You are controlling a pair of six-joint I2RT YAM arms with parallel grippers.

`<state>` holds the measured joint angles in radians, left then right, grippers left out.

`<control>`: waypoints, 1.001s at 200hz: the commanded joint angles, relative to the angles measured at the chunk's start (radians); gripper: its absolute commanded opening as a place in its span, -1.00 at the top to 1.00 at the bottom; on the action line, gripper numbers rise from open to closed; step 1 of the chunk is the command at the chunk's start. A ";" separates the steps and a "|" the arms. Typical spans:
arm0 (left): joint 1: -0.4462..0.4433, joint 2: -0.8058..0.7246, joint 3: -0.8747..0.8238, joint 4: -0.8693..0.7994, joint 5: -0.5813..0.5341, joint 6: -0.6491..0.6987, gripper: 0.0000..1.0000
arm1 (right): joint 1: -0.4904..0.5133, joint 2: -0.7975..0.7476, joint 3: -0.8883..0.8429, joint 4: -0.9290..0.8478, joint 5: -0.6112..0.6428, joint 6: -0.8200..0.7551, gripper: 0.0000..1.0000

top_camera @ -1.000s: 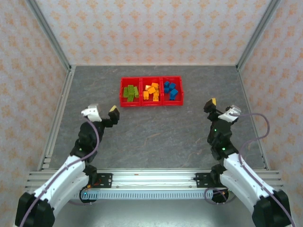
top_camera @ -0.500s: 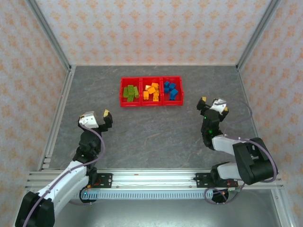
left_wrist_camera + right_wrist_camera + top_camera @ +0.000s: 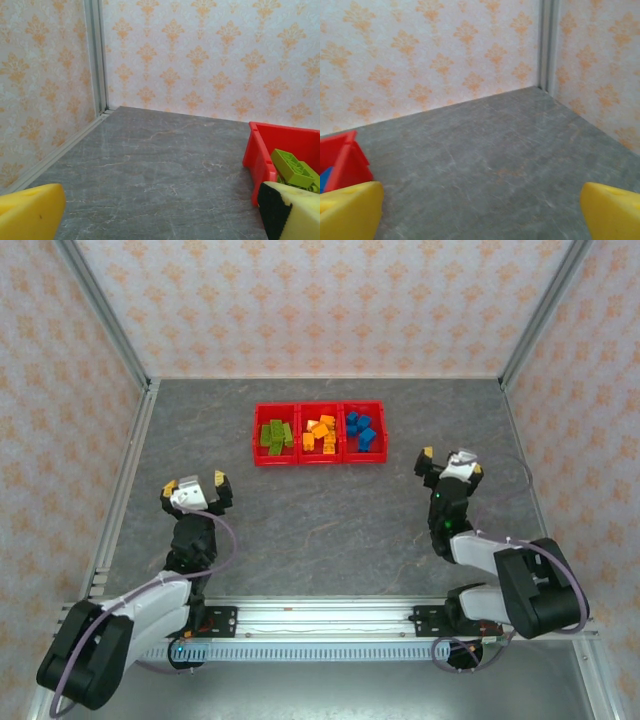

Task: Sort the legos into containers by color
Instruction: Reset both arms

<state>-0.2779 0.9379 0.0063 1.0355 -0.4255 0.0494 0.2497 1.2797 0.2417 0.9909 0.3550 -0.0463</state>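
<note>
Both grippers stand wide open and hold nothing. From above we see the left gripper (image 3: 195, 481) and the right gripper (image 3: 452, 462) over the grey table (image 3: 330, 525), fingers spread, touching no brick.

We find the red tray (image 3: 320, 405) ahead of both grippers, in the space between them: forward and to the right of the left gripper, forward and to the left of the right one, well apart from each. The green bricks (image 3: 275, 435) fill the compartment nearest the left gripper, the orange bricks (image 3: 320, 434) the middle one, and the blue bricks (image 3: 361, 430) the compartment nearest the right gripper.

From above we can take in all three compartments at once; each wrist camera catches just one end of the tray. In the left wrist view, yellow pads (image 3: 30, 212) sit at the two lower corners with bare table between them, and just past the right-hand pad we see the tray's red end wall with a studded green brick inside. In the right wrist view the pads frame open table too, and at the left edge we make out a red corner of the tray with a sliver of blue behind it. Both wrist views also show the patterned wall (image 3: 445, 55), closer than the overhead view gives it.
</note>
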 commanded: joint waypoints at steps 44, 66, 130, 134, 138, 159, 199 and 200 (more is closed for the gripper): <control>0.162 0.284 0.018 0.305 0.159 0.012 -0.99 | -0.061 0.091 -0.084 0.252 -0.132 -0.085 -1.00; 0.257 0.402 0.060 0.356 0.309 -0.077 -0.99 | -0.098 0.209 -0.126 0.463 -0.098 -0.040 -1.00; 0.297 0.579 0.217 0.235 0.391 -0.086 -0.99 | -0.190 0.247 -0.023 0.279 -0.276 0.004 -1.00; 0.296 0.595 0.206 0.288 0.392 -0.083 -0.99 | -0.190 0.247 -0.028 0.286 -0.275 0.004 -1.00; 0.296 0.608 0.196 0.328 0.388 -0.084 -0.99 | -0.188 0.241 -0.024 0.274 -0.273 0.005 -1.00; 0.296 0.582 0.182 0.306 0.309 -0.114 -0.99 | -0.188 0.241 -0.019 0.260 -0.275 0.006 -1.00; 0.286 0.600 0.157 0.397 0.393 -0.064 -0.99 | -0.190 0.241 -0.019 0.261 -0.279 0.006 -1.00; 0.286 0.599 0.159 0.390 0.397 -0.063 -0.99 | -0.190 0.242 -0.019 0.261 -0.278 0.006 -1.00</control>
<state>0.0086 1.5322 0.1627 1.3663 -0.0864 -0.0280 0.0681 1.5288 0.2134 1.2522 0.0845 -0.0528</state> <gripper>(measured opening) 0.994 0.999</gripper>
